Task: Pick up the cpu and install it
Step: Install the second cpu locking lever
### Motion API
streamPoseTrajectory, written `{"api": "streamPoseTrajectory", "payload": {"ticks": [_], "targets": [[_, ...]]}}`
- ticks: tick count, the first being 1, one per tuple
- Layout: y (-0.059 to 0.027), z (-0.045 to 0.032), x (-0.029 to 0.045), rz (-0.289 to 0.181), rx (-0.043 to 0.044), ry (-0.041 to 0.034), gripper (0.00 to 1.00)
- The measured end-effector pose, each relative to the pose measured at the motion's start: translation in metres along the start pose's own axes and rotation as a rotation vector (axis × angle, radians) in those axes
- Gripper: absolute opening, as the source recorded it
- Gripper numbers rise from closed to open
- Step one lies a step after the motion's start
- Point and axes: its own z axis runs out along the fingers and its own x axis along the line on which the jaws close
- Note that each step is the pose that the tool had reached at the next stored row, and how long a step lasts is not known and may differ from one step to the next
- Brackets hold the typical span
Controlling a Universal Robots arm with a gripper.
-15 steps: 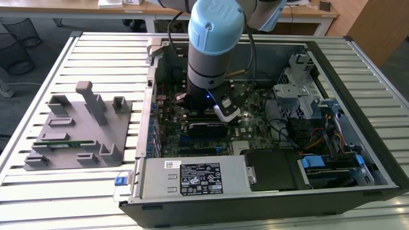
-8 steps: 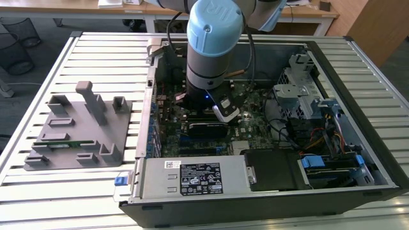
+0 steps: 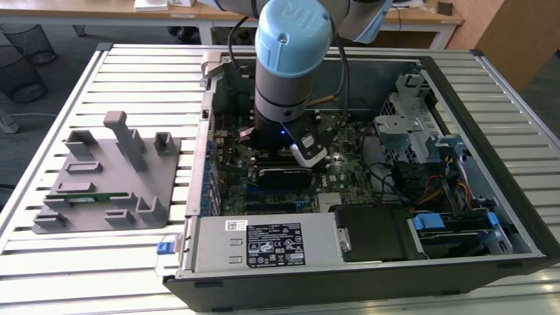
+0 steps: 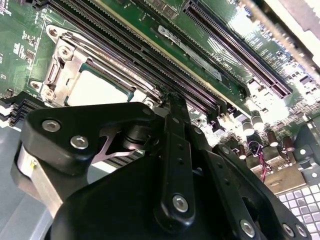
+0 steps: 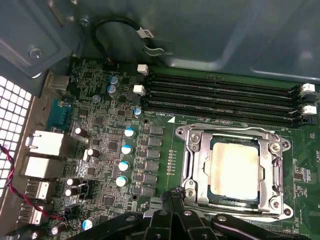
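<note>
The cpu (image 5: 235, 169), a square chip with a dull silver top, lies flat in the metal-framed socket (image 5: 192, 165) on the green motherboard; it also shows in the second wrist view (image 4: 95, 90). My gripper (image 5: 173, 196) hangs low over the board just beside the socket frame's edge, apart from the chip. Its black fingers (image 4: 172, 125) are drawn together and shut, with nothing between them. In the exterior view the arm (image 3: 284, 65) reaches straight down into the middle of the open computer case (image 3: 516, 216).
Long black memory slots (image 5: 225, 95) run along the socket's far side. Blue-topped capacitors (image 5: 125, 150) and rear ports (image 5: 45, 145) stand nearby. Outside the case, a grey fixture plate (image 3: 105, 190) holds a green memory stick (image 3: 88, 196). The power supply (image 3: 262, 243) and drive cage (image 3: 411, 128) line the case.
</note>
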Motion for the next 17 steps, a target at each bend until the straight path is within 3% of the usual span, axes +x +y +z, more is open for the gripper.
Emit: {"api": "streamPoseTrajectory", "payload": {"ticks": [11,17], "targets": [[0.0007,0.0005,0.0002,0.000,0.0002,0.0001,0.11],[0.0027,-0.0068,0.0003,0.000,0.0000,0.0000,0.11]]}}
